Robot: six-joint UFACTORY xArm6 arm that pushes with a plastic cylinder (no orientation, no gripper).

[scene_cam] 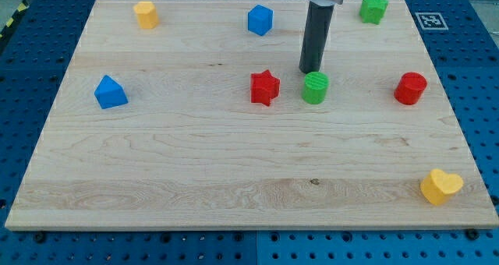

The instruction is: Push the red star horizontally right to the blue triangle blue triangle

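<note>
The red star (264, 87) lies near the middle of the wooden board (195, 164). The blue triangle (110, 92) lies far to the view's left of it, at about the same height in the view. My tip (311, 70) is the lower end of the dark rod, standing just above the green cylinder (315, 87) in the view and up and to the right of the red star. It touches neither the star nor the triangle.
A blue cube (260, 19) and a yellow block (146, 14) lie near the top edge. A green star (373, 8) is at the top right. A red cylinder (410, 88) is at the right. A yellow heart (440, 186) is at the bottom right.
</note>
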